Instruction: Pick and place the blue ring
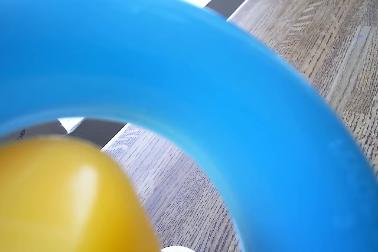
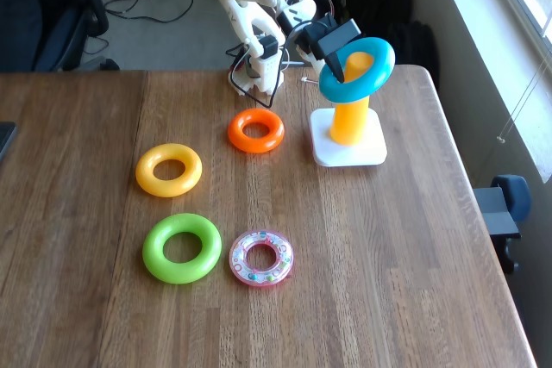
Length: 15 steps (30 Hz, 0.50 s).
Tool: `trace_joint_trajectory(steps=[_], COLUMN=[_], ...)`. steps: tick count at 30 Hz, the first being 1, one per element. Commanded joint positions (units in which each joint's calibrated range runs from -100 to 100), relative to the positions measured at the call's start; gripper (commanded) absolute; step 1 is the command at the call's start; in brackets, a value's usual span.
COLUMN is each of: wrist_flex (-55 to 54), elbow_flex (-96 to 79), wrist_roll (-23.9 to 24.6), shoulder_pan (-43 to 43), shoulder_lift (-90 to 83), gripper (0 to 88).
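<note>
The blue ring [image 2: 375, 62] hangs tilted in the air at the top of the yellow post [image 2: 351, 114], its hole over the post's rounded tip, its left edge pinched in the gripper [image 2: 332, 71], whose dark fingers are closed narrow on the ring's rim. In the wrist view the blue ring [image 1: 236, 104] arcs across most of the picture, very close and blurred, and the yellow post's tip [image 1: 65, 199] shows through its hole at lower left, with the wooden table [image 1: 307, 33] behind. The post stands on one white square base [image 2: 348, 151] near the table's far right part in the fixed view. Five rings can be counted in all: the one blue ring held aloft, and four lying flat on the table [image 2: 86, 299]. Of those four, one orange ring [image 2: 256, 130] lies just left of the white base, one yellow ring [image 2: 169, 170] lies further left and nearer the camera, one green ring [image 2: 182, 248] lies below that, and one clear pink beaded ring [image 2: 261, 258] lies just beside the green one on its right. The single white arm [image 2: 254, 6] rises from the table's far edge, behind the orange ring.
</note>
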<state>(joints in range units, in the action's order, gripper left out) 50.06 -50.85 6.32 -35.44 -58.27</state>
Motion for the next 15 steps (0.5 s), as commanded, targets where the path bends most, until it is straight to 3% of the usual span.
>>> trace_joint_trajectory(steps=[1,15], wrist_flex=[0.0,0.0], elbow_flex=[1.7,10.3], wrist_roll=[0.0,0.1], shoulder_pan=[2.7,2.8], shoulder_lift=[-0.4,0.0], gripper=[35.9,36.5])
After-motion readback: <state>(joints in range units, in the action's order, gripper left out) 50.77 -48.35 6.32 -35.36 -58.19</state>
